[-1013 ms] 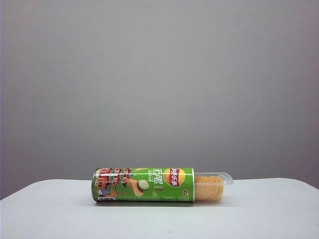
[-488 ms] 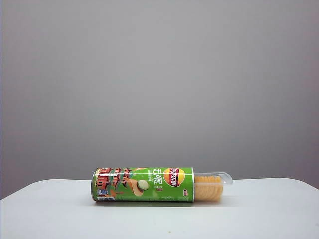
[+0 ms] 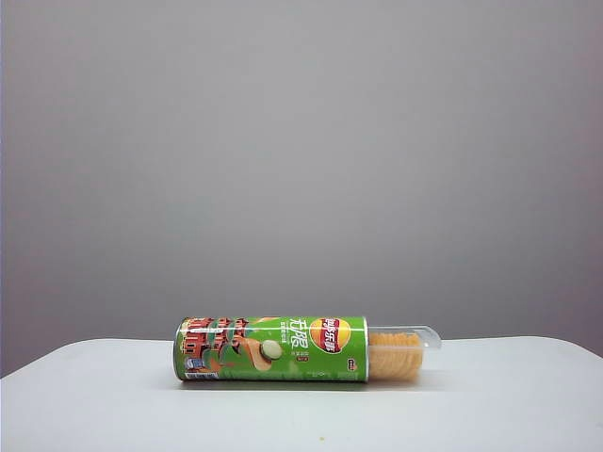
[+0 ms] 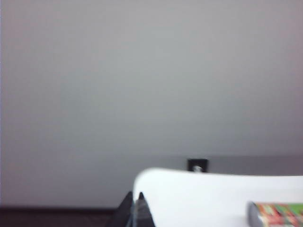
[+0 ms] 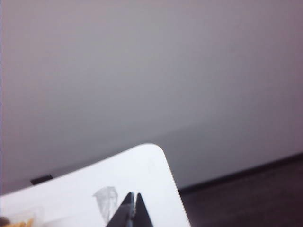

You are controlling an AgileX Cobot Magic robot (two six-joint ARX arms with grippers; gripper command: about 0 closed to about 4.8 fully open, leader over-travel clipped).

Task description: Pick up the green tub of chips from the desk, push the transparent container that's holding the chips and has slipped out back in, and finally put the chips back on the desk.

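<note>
Green tub of chips [image 3: 270, 348]: 1 | transparent container [image 3: 403, 353]: 1 | left end effector [image 4: 136, 208], right end effector [image 5: 132, 208]: both pressed together, empty

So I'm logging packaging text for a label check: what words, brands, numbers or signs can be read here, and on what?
Green tub of chips, red-yellow oval logo: characters too small to read.
Same tub, large white characters beside the logo: not legible enough to quote.
Same tub, barcode near its left end: digits too small.
Left wrist view, tub end: blurred, nothing readable.
Transparent container, desk: no text.
</note>
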